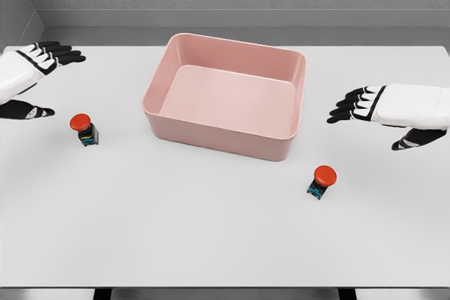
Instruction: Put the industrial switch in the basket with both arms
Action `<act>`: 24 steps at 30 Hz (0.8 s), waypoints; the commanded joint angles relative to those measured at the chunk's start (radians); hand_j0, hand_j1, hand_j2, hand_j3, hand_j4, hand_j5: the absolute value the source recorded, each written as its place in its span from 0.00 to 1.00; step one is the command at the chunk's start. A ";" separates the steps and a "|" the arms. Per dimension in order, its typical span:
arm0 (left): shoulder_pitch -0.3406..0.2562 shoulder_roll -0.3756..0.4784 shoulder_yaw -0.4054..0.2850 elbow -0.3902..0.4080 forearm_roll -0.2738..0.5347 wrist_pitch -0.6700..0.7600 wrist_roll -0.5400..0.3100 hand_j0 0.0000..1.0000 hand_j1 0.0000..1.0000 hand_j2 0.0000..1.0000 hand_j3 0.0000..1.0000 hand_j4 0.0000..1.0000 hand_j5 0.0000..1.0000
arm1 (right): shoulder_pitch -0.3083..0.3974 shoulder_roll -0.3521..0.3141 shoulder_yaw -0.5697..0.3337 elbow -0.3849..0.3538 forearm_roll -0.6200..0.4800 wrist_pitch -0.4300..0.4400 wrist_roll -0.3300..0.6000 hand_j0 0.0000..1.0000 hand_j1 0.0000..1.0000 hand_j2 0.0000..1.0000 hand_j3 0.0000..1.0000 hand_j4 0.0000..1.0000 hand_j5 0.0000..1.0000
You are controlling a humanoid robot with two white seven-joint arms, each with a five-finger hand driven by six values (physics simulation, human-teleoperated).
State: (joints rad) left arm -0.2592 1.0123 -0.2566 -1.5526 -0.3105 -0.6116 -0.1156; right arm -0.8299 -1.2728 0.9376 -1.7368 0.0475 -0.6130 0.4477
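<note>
Nothing grabbed yet, pink basket (226,133) empty.
Left robot hand (31,68) and right robot hand (376,107) hover fingers-apart; next, reach down for left switch (84,129) and right switch (321,180).

Bright, even light is falling from overhead, casting only faint, soft shadows around the pink basket (225,95); everything is rendering sharp, without glare.

Counted: two red-capped switches, one (84,130) below left hand's fingers (60,52), other (322,181) below right hand's fingers (348,105). One pink basket (211,133). One table (211,237).
</note>
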 commanded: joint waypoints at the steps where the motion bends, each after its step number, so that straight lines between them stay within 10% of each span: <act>1: 0.000 0.002 0.000 -0.007 0.007 0.001 0.001 1.00 1.00 1.00 1.00 1.00 1.00 | 0.000 0.000 0.000 0.000 -0.005 0.002 -0.001 1.00 1.00 1.00 1.00 1.00 1.00; 24: 0.115 0.039 -0.003 -0.030 0.002 0.001 -0.001 1.00 1.00 1.00 1.00 1.00 1.00 | 0.118 0.024 0.053 -0.006 0.058 0.002 -0.178 0.98 0.98 0.98 0.98 0.98 0.98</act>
State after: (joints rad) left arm -0.1442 1.0487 -0.2594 -1.5823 -0.3138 -0.6116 -0.1166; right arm -0.7087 -1.2474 0.9928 -1.7416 0.1114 -0.6125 0.2806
